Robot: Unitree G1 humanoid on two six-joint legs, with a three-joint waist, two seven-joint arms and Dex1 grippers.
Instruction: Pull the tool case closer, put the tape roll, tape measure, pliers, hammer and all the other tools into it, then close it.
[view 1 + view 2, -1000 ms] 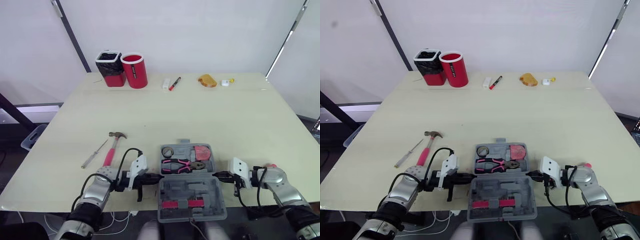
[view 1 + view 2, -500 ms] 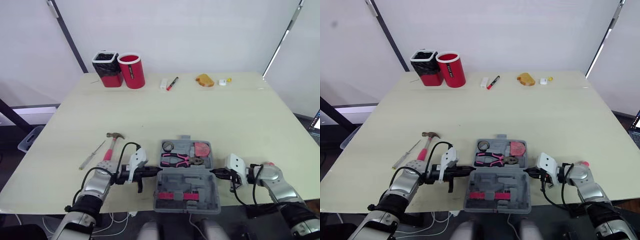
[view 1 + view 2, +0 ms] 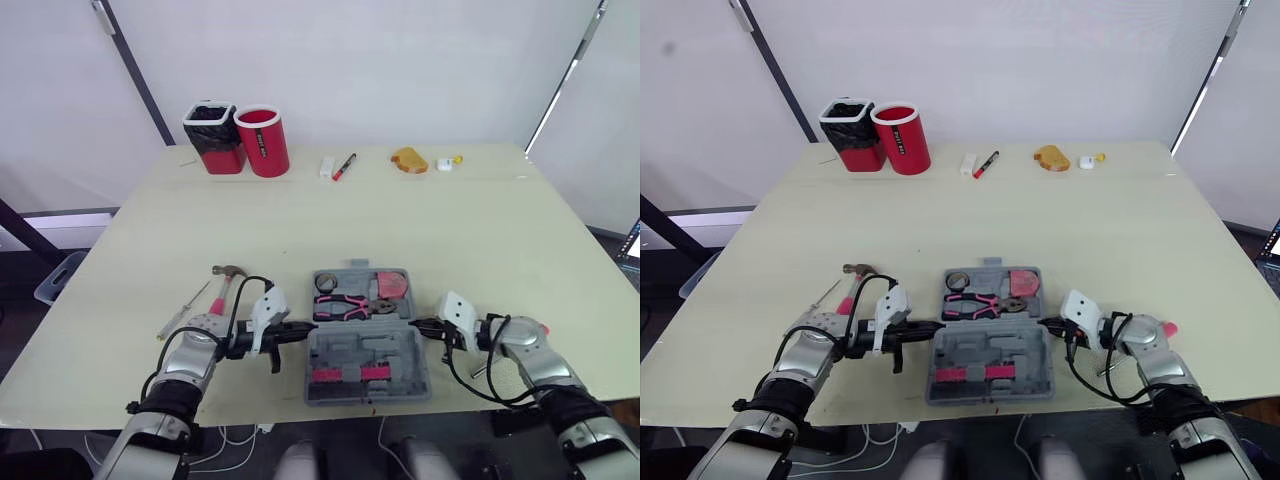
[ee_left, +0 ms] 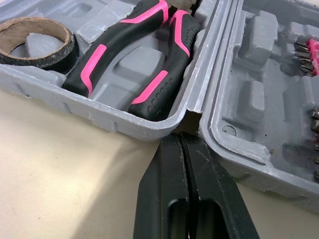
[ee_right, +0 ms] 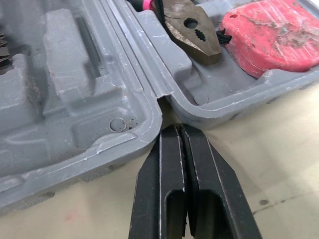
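The grey tool case [image 3: 368,347] lies open flat near the table's front edge. Its far half holds a tape roll [image 3: 326,283], pink-handled pliers [image 3: 350,304] and a red tape measure [image 3: 394,286]. The near half holds pink bit strips [image 3: 345,375]. My left gripper [image 3: 300,333] is shut, its tips pressed into the hinge notch on the case's left side [image 4: 180,144]. My right gripper [image 3: 420,326] is shut too, tips at the hinge notch on the right side [image 5: 178,134]. A pink-handled hammer [image 3: 224,284] and a screwdriver [image 3: 183,311] lie on the table left of the case.
At the back of the table stand a black-lined bin [image 3: 212,137] and a red cup [image 3: 262,141]. A red marker [image 3: 345,166], a small white block [image 3: 326,167], an orange object [image 3: 410,160] and a small white piece [image 3: 447,161] lie there as well.
The case, whose near half hung over the front edge, has slid away from me and a little left, fully onto the table. Both shut grippers moved with it at the hinge ends.
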